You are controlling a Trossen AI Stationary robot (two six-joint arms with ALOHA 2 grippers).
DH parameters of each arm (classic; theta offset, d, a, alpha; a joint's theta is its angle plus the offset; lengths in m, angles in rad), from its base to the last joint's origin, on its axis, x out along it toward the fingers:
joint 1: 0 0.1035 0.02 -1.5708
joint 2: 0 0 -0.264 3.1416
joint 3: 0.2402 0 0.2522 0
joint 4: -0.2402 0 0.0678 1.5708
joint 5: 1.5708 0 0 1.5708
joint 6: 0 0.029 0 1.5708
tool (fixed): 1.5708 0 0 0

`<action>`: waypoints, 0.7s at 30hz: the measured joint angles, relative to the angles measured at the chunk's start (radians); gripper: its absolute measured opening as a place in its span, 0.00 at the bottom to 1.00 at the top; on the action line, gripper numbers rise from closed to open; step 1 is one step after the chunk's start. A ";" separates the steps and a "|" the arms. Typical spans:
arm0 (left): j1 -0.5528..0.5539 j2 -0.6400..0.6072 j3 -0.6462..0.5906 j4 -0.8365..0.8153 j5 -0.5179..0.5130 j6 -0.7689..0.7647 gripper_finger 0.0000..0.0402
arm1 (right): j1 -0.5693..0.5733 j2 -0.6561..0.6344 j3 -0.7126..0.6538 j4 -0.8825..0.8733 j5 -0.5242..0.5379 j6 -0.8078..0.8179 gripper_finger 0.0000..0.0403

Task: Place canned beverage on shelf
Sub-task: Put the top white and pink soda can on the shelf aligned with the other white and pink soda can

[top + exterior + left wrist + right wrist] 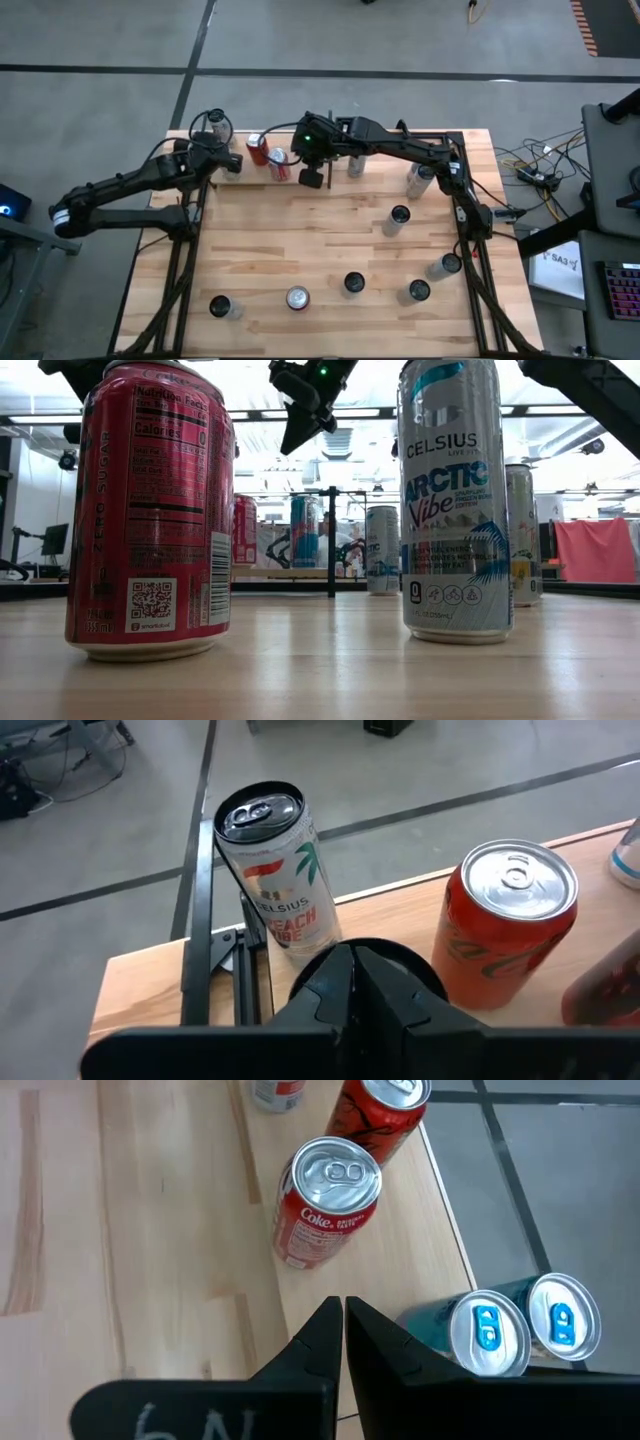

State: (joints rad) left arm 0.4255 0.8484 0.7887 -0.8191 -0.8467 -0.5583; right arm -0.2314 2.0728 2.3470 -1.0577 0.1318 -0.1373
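Both the left gripper [350, 982] and right gripper [343, 1330] are clenched empty above the far-edge cans, probably ready to choose one for the shelf.

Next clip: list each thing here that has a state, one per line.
Left gripper: jaws shut, empty, near the table's far left corner.
Right gripper: jaws shut, empty, over the far edge.
Celsius Peach can: upright, sealed.
Coke can: upright, sealed.
Arctic Vibe can: upright.
Zero-sugar red can: upright.
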 joint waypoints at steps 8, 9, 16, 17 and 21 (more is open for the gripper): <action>0.000 -0.052 0.001 -0.076 0.070 0.062 0.00 | 0.015 -0.016 0.000 -0.013 0.000 0.016 0.02; 0.000 -0.057 0.002 -0.081 0.088 0.061 0.00 | 0.019 -0.017 0.000 -0.015 0.000 0.017 0.02; 0.000 -0.067 0.005 -0.089 0.156 -0.021 0.00 | 0.041 -0.026 0.000 -0.013 0.000 0.025 0.02; 0.000 -0.068 0.005 -0.089 0.157 -0.036 0.00 | 0.043 -0.026 0.000 -0.013 0.000 0.026 0.02; 0.000 -0.072 0.005 -0.090 0.167 -0.073 0.00 | 0.048 -0.026 0.000 -0.015 0.000 0.033 0.02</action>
State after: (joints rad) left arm 0.4255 0.7768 0.7937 -0.9089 -0.6796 -0.6312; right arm -0.1829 2.0468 2.3470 -1.0730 0.1318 -0.1038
